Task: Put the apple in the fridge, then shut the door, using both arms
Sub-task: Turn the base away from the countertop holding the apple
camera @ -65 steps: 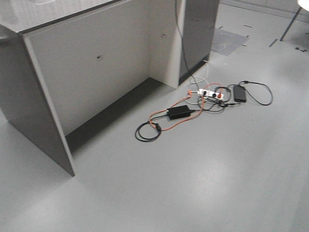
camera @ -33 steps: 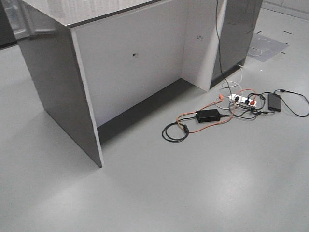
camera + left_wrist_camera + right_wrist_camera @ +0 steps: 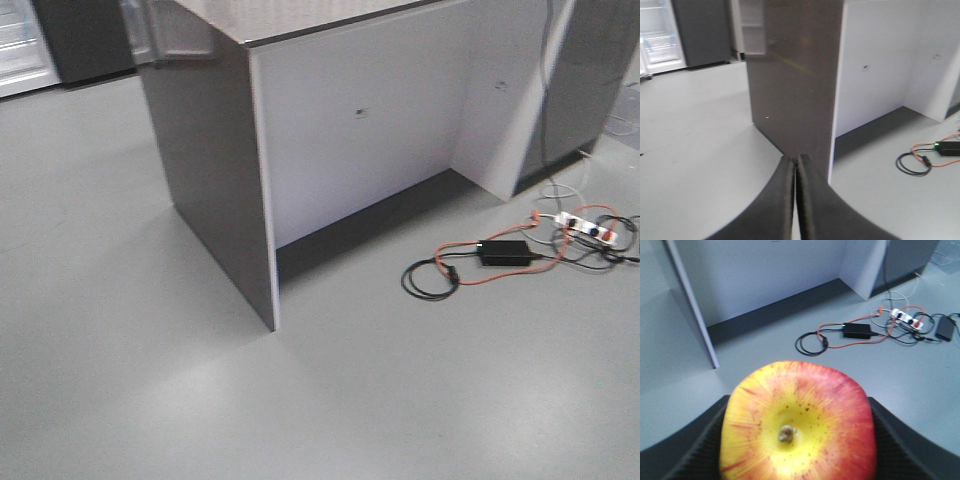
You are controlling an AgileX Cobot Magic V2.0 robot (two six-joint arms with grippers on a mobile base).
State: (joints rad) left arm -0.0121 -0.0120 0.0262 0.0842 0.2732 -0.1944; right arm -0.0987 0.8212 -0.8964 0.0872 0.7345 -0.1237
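Apple [image 3: 797, 422] fills the right wrist view, stem end toward the camera, yellow around the stem and red toward its edges. It is clamped in the right pincer [image 3: 797, 405], whose dark fingers [image 3: 695, 450] press against it on both sides. It hangs above the grey floor [image 3: 920, 370], well apart from the fridge.

The left pincer [image 3: 794, 167] is closed on nothing, its two dark fingers [image 3: 770, 210] pressed flat together along their length (only a thin seam shows between them). Beyond it stands a cabinet [image 3: 210, 170] with a dark grey side panel and a pale back panel, its corner edge reaching down to the floor.

Past the cabinet, at the top left of the left wrist view, the fridge [image 3: 700, 32] stands dark grey. Its white inside [image 3: 657, 42] is lit and shelves show, so it is open. A pale panel with clear bins, seemingly the door [image 3: 752, 27], shows at the far left edge of that view; how far it is swung I cannot tell.

On the floor at the cabinet's other side lies a tangle of cords. It includes a black power brick [image 3: 505, 252], an orange cord [image 3: 465, 280] looping past it, a coil of black cord [image 3: 445, 268], and a white power strip [image 3: 585, 225] near the cabinet's far end.
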